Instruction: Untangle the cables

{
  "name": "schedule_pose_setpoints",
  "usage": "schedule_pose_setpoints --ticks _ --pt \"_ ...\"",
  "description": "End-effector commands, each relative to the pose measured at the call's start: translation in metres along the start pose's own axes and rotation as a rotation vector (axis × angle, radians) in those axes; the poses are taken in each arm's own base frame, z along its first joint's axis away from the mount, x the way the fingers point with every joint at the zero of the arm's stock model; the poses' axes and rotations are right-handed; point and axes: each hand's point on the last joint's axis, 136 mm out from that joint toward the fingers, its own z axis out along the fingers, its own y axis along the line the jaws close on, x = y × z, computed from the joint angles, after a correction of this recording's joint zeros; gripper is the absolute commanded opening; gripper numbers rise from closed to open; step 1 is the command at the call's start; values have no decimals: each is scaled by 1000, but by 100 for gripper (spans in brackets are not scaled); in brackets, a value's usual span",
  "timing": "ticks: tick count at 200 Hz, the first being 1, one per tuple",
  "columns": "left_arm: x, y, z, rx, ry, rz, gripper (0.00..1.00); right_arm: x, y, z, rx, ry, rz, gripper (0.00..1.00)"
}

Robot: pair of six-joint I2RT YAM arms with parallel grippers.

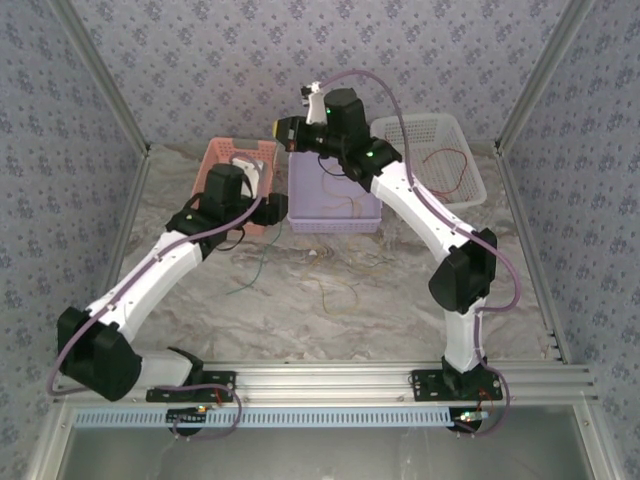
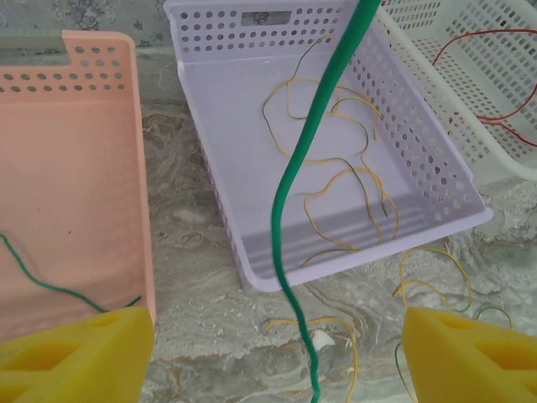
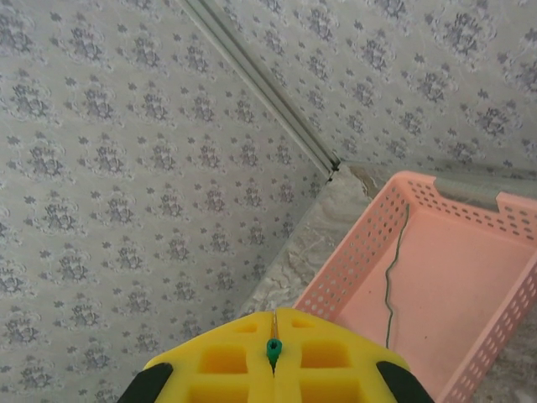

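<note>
Right tool point(image 3: 274, 336) pinched shut on a green cable point(image 2: 277, 220); left tool point(image 2: 277, 336) spread wide, holding nothing.
The green cable hangs from the right tool down in front of the left tool to the tabletop point(image 2: 210, 336). Beyond the left tool, yellow and dark cables point(image 2: 352, 164) lie in a purple basket point(image 2: 428, 159). A red cable point(image 2: 495, 34) lies in the white basket point(image 2: 470, 101) to its right, and a second green cable point(image 2: 33, 277) in the pink basket point(image 2: 75, 75) to its left.

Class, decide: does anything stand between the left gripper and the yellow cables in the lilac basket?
Yes. A green cable hanging from the right gripper drops between the left gripper and the yellow cables in the lilac basket.
</note>
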Motion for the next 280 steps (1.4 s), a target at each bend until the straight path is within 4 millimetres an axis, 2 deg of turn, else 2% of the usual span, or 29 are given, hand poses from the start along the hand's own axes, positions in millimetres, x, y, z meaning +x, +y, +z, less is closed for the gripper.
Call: schedule_pose_setpoints --ticks 1,30,39,68,102,108,124,171,175,184,193,212,215,218,229,246,280 --pt "-8 0 15 -40 -43 24 68 -13 21 -16 4 -36 -29 0" --pt "-4 4 26 -51 -35 1 27 -11 19 -19 28 -37 -22 0" --pt "-3 4 27 -48 -36 -10 19 -11 18 -19 31 -39 -22 0" --pt "-2 3 19 -37 -60 -34 17 -13 17 -21 50 -47 -26 0" --pt "6 -10 15 43 -47 -50 18 -18 15 -22 56 -58 -18 0" --pt "7 -12 15 51 -45 -50 16 -19 15 -23 58 -61 -17 0" --pt "12 -17 16 73 -39 -47 0 -20 14 -24 63 -63 -17 0" --pt "10 -38 0 177 -60 -67 0 -20 9 -21 88 -20 -69 0" --pt "9 -39 -3 186 -60 -76 0 -20 10 -22 92 -11 -78 6" --pt "4 -37 -9 201 -62 -107 0 -21 8 -26 116 -3 -98 28" --pt "0 -32 -15 212 -64 -149 0 -24 8 -33 139 -13 -120 44" --pt "-14 -15 -28 216 -86 -228 0 -34 9 -58 184 -75 -161 64" --pt "-17 -12 -30 216 -92 -237 0 -37 11 -64 187 -88 -167 73" --pt "-20 -10 -32 217 -95 -244 0 -39 11 -69 193 -100 -171 78" --pt "-28 1 -38 206 -104 -265 0 -44 9 -88 216 -128 -179 84" --pt "-43 18 -45 191 -119 -283 0 -47 4 -118 263 -170 -190 86" --pt "-70 52 -41 166 -141 -328 0 -43 -19 -167 311 -243 -152 90"
